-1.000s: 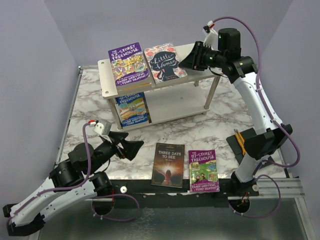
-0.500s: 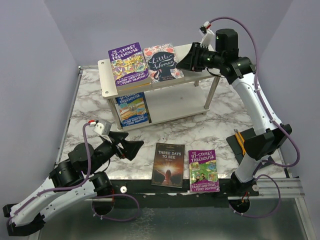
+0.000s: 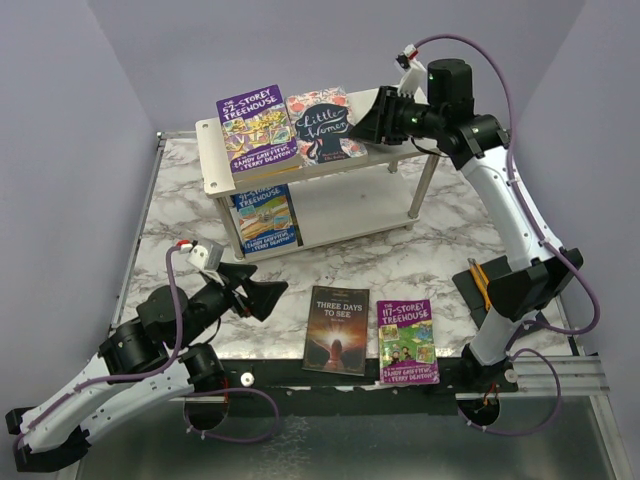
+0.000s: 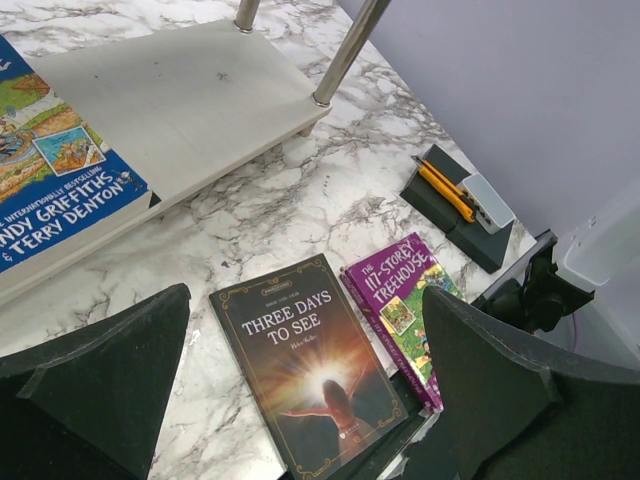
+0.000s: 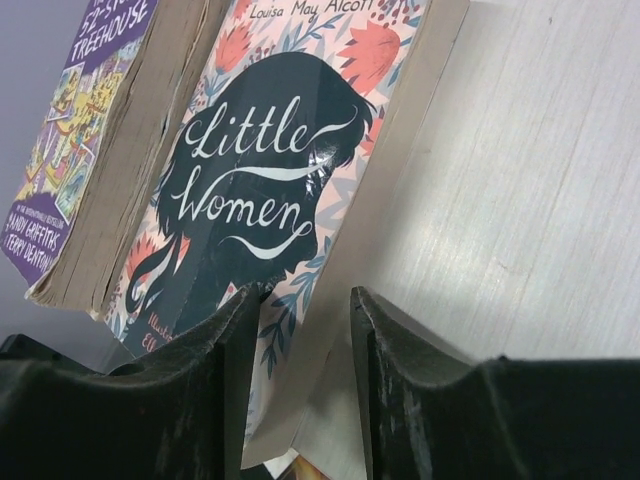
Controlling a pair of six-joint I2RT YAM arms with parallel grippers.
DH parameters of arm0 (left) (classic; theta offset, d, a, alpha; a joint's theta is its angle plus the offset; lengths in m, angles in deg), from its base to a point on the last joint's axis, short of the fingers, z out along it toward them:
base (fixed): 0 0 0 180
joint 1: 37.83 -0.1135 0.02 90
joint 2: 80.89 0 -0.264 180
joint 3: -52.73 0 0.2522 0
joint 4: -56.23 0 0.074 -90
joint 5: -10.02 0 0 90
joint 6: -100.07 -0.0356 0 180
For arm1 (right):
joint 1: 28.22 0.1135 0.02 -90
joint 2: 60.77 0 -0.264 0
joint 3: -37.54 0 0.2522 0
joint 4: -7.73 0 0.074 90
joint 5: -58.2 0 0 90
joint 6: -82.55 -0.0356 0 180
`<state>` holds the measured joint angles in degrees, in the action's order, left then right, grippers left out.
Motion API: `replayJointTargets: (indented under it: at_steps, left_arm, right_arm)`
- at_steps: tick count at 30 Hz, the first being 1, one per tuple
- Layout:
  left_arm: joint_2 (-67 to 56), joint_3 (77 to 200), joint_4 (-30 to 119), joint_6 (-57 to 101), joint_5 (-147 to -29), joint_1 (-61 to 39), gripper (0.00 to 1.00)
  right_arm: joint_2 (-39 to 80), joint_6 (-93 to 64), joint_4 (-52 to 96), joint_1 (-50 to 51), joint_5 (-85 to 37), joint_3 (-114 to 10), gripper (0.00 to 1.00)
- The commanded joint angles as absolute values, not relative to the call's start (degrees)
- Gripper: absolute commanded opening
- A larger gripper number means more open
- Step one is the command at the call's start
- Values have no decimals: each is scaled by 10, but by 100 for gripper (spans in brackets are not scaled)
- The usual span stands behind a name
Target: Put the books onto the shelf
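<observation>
The pale wooden shelf carries a purple Treehouse book and the floral "Little Women" flat on its top board, with a blue Treehouse book on the lower tier. My right gripper is open at the right edge of "Little Women". Its jaws straddle the book's near corner, one finger over the cover, the other beside the page edge above the shelf top. My left gripper hangs wide open over the marble. "Three Days to See" and a purple Treehouse book lie below it.
A yellow utility knife on a black holder sits at the table's right side by the right arm's base. The two loose books lie near the front edge. The lower shelf board has bare room right of the blue book.
My right gripper pushed "Little Women" slightly left toward the purple book, then its jaws widened. The left arm has not moved.
</observation>
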<state>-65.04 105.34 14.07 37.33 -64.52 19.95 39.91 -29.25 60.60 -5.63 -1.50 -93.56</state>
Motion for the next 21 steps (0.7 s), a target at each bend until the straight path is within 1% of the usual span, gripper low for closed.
replayJointTargets:
  at_steps: [1, 4, 7, 15, 17, 21]
  left_arm:
    - [-641, 1050, 150, 368, -650, 200, 99]
    - [-638, 1050, 150, 368, -650, 200, 99]
    - [-637, 1050, 150, 368, -650, 200, 99]
    - [-629, 1050, 150, 369, -650, 200, 99]
    - [-628, 1050, 150, 369, -650, 200, 99]
    - [-629, 1050, 150, 369, -648, 200, 99]
  right_arm:
    - [383, -289, 638, -46, -55, -948, 46]
    - [401, -293, 647, -46, -67, -987, 52]
    - [418, -300, 646, -46, -80, -1015, 55]
    - [460, -325, 621, -46, -101, -1041, 63]
    - [472, -330, 619, -46, -113, -1051, 67]
    - [484, -340, 604, -46, -119, -1055, 69]
